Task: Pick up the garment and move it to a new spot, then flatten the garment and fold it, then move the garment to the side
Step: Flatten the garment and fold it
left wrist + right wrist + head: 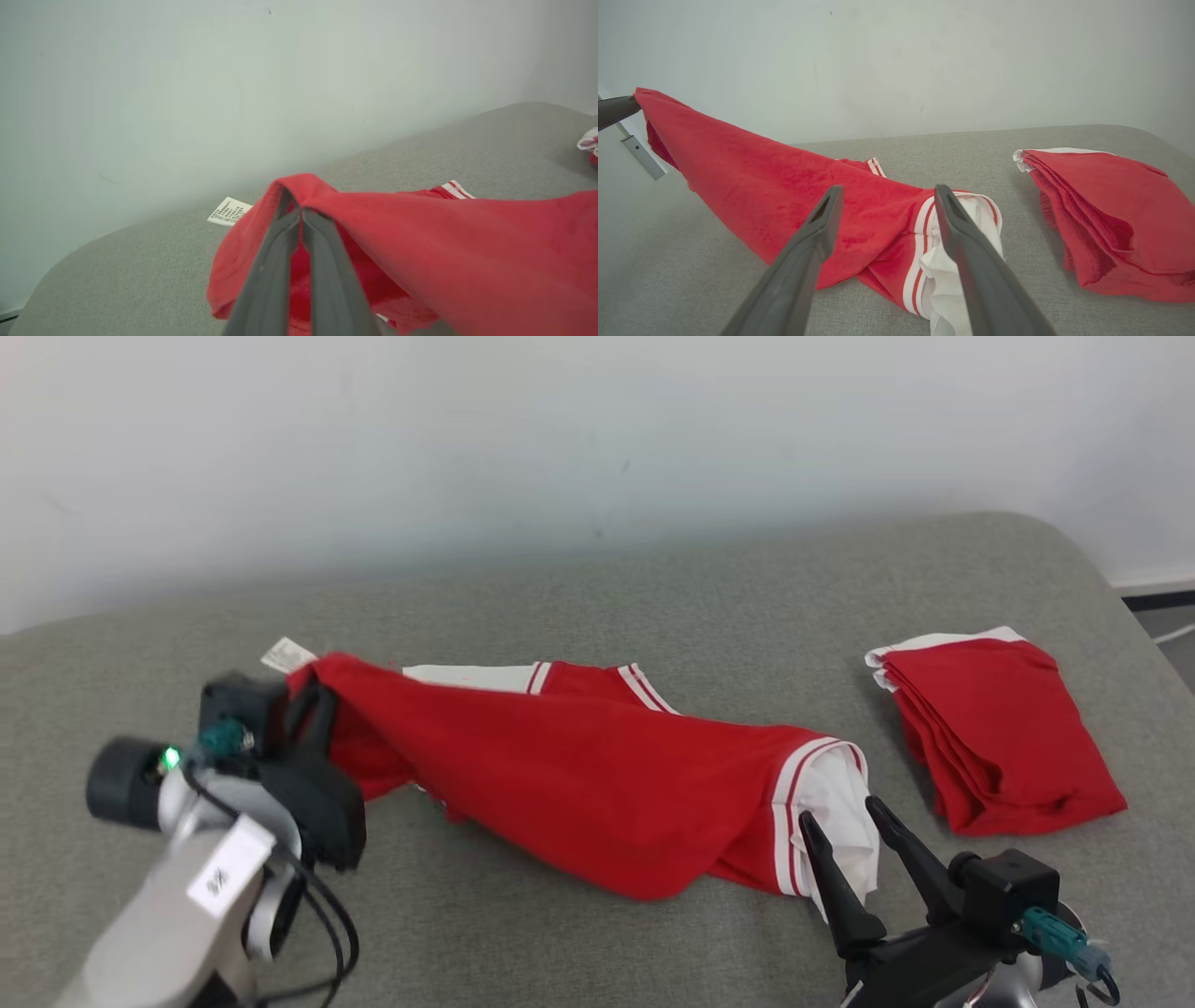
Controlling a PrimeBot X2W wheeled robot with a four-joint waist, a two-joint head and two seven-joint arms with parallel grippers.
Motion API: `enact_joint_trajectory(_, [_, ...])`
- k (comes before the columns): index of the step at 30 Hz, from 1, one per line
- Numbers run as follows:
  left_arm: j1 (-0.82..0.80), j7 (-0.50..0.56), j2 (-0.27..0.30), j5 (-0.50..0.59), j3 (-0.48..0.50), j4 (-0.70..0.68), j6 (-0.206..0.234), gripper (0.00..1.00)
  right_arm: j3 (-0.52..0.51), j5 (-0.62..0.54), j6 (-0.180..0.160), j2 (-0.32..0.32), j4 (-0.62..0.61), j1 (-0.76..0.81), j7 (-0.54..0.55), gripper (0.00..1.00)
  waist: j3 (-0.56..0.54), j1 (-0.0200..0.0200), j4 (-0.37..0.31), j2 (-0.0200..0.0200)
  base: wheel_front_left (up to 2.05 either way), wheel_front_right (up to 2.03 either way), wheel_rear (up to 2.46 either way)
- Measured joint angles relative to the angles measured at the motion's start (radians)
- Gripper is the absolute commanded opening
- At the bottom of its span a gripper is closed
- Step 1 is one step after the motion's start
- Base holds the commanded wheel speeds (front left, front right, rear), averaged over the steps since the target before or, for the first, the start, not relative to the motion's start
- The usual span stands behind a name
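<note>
**Left end effector (313, 700) pinching garment corner; right end effector (838, 812) spread, not yet engaged**

Head view: My left end effector is pressed together on one end of the red garment (579, 775), holding that end raised off the grey bench (653, 616). The cloth slopes down from there to its white-striped end (822, 784), which rests on the bench. A white label (288, 655) lies just beyond the pinched end. My right end effector stands with its fingers apart just short of the striped end and holds nothing. A second, folded red garment (1004, 728) lies to the right, apart from the one in hand.

Left wrist view: The two fingers meet at their tips (299, 212) with red fabric (467, 242) draped over and around them. The bite looks shallow, near the edge.

Right wrist view: The spread fingers (888, 191) frame the striped end (952, 261), with one finger over the white lining. The folded garment (1111, 210) sits off to the right.

Assessment: I judge this to be the pick-up, with one end secured. To do it well, I would take the right end effector down onto the striped band itself, not the loose white lining. I would close it firmly, then lift both ends together and keep the cloth taut. A hard pull could slip the shallow left grip. The right arm should also stay clear of the folded garment.
</note>
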Motion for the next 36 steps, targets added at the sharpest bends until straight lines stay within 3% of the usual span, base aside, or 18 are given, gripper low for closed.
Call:
enact_joint_trajectory(5, [0.213,-0.002,0.017,0.039,0.051,-0.066,0.000,0.00,-0.020,0.003,-0.011,-0.003,-0.007,0.044,-0.007,1.00,-0.018,0.0000,0.036,0.0000,0.00,0.00,0.00])
enact_joint_trajectory(10, [0.410,0.011,0.018,0.072,0.174,-0.104,0.000,0.00,-0.040,0.004,-0.017,-0.007,-0.015,0.078,-0.011,1.00,-0.028,-0.0001,0.074,0.0000,0.00,0.00,0.00])
enact_joint_trajectory(16, [0.593,0.023,-0.055,0.085,0.253,-0.167,0.001,0.00,-0.048,0.004,-0.024,-0.007,-0.028,0.083,-0.018,1.00,-0.037,-0.0001,0.126,-0.0001,0.00,0.00,0.00])
enact_joint_trajectory(22, [0.637,0.067,-0.100,0.098,0.266,-0.199,0.001,0.00,-0.041,0.004,-0.024,-0.007,-0.034,0.084,-0.018,1.00,-0.042,-0.0001,0.176,-0.0001,0.00,0.00,0.00])
enact_joint_trajectory(23, [0.642,0.077,-0.106,0.098,0.278,-0.197,0.001,0.25,-0.039,0.004,-0.024,-0.006,-0.034,0.083,-0.017,1.00,-0.043,-0.0001,0.183,0.0000,0.00,0.00,0.00])
enact_joint_trajectory(24, [0.650,0.088,-0.112,0.098,0.295,-0.196,0.001,1.00,-0.035,0.004,-0.024,-0.005,-0.034,0.081,-0.017,1.00,-0.044,-0.0001,0.189,-0.0001,0.00,0.00,0.00])
enact_joint_trajectory(30, [0.735,0.173,-0.107,0.097,0.449,-0.184,0.001,1.00,-0.004,0.004,-0.020,0.010,-0.031,0.066,-0.008,1.00,-0.046,-0.0001,0.195,-0.0001,0.00,0.00,0.00])
enact_joint_trajectory(36, [0.744,0.252,-0.088,0.110,0.542,-0.201,0.001,1.00,-0.003,0.004,-0.019,0.013,-0.024,0.056,-0.008,1.00,-0.040,-0.0001,0.175,-0.0001,0.00,0.00,0.00])
